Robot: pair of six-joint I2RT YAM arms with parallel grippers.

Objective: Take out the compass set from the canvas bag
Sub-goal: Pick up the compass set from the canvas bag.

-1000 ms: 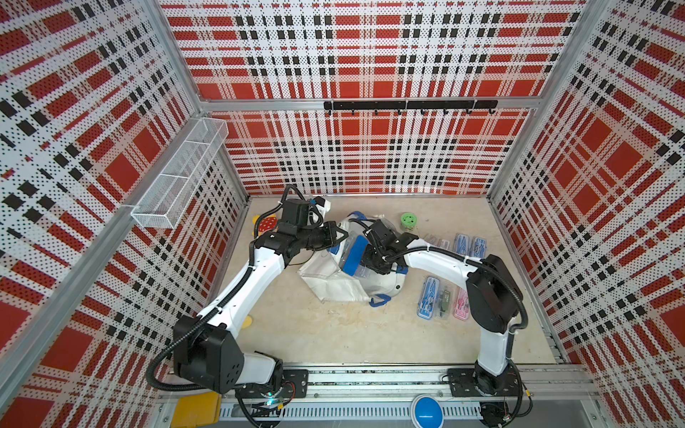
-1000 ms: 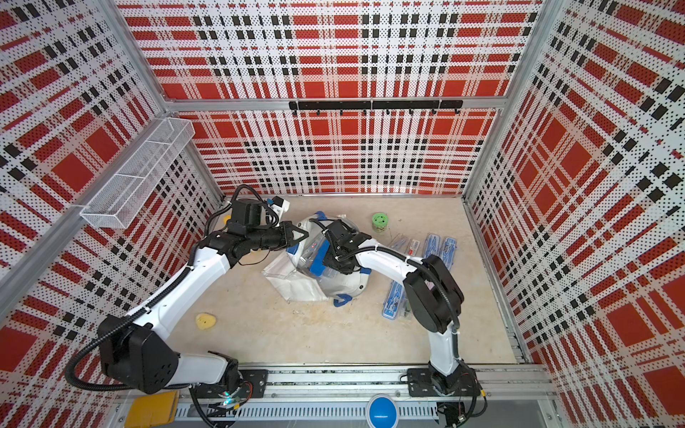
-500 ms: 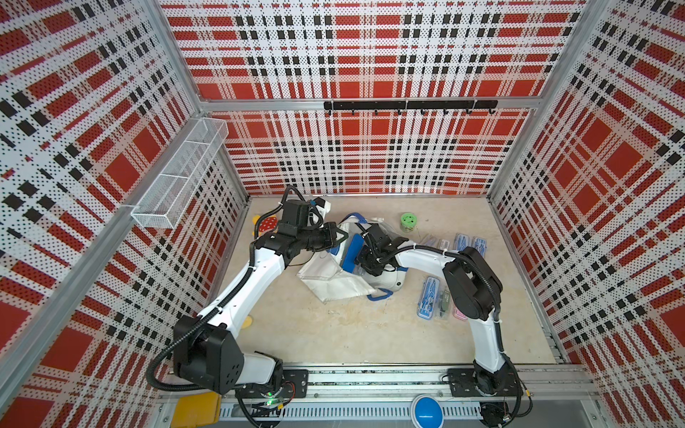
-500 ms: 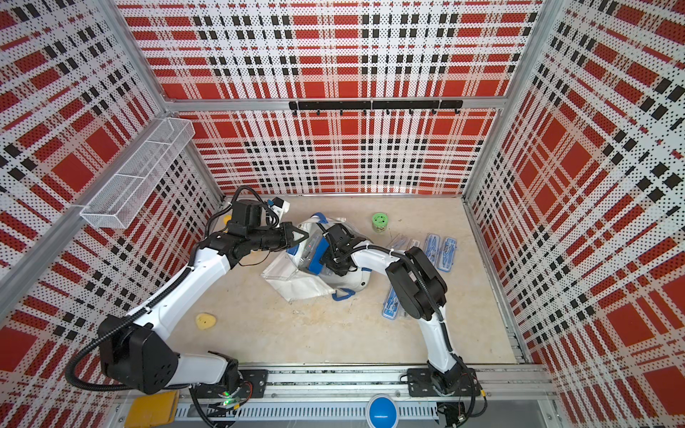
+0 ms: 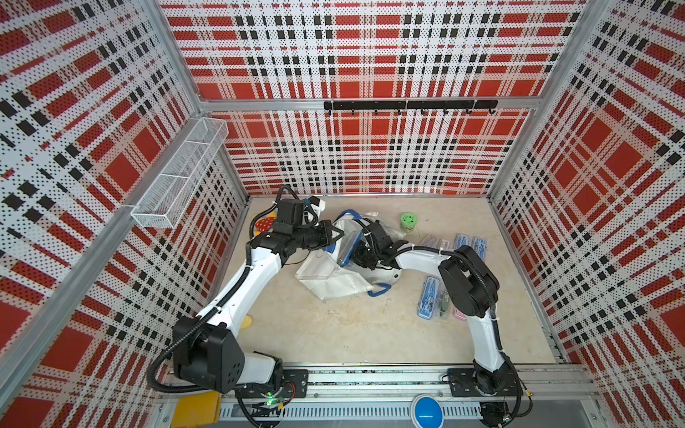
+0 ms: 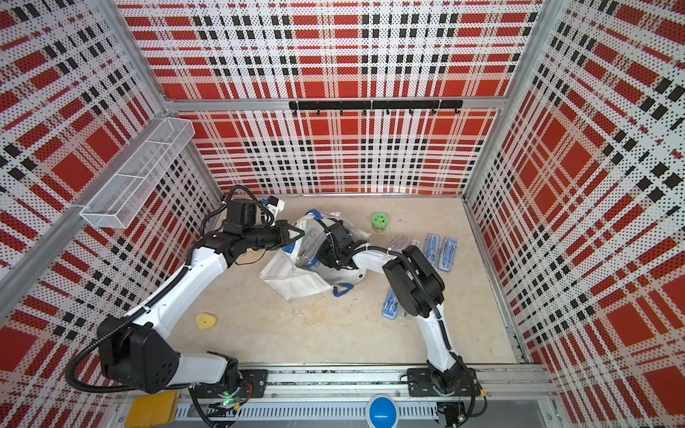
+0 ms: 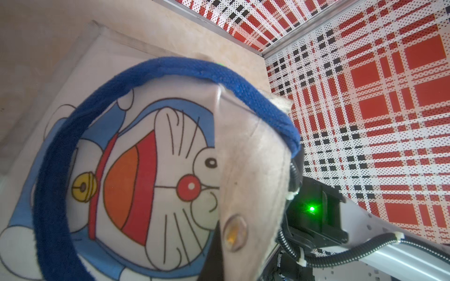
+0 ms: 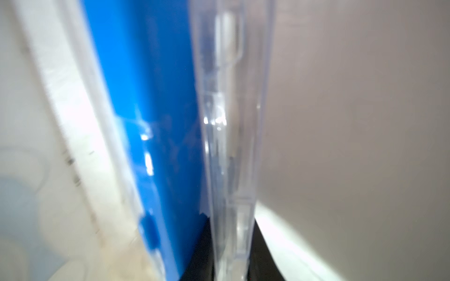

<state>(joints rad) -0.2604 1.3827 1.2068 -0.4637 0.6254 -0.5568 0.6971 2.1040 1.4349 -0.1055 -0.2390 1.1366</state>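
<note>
1. The canvas bag [image 5: 333, 281] lies slumped mid-table, a little toward the far side, between the two arms, with its mouth gaping.
2. The left gripper [image 5: 335, 236] reaches in from the left. Its jaws are fully closed on the bag's rim, pinching the white fabric beside a snap button [image 7: 235, 233].
3. Seen from the left wrist, the blue strap handle [image 7: 58, 170] loops across the cartoon cat print [image 7: 151, 170] on the bag's side.
4. The right gripper [image 6: 327, 255] comes in from the right and sits down inside the open mouth of the bag.
5. The compass set [image 5: 346, 247] is a flat case with a blue back and a clear lid. It stands on edge in the bag's mouth, partly clear of the fabric and just right of the left gripper's tips.
6. From the right wrist the case fills the view edge-on, with a dark finger [image 8: 199, 258] on either side of it. That picture is blurred, but the jaws look narrowed onto the case, gripping it.
7. To the right of the bag, a pair of blue cases [image 5: 478, 246] lies toward the far side. Another blue case [image 5: 428, 296] lies nearer, beside the right arm's elbow.
8. A green pot [image 5: 407, 221] stands just beyond the bag, and a yellow lump [image 6: 205, 320] lies near left.
</note>
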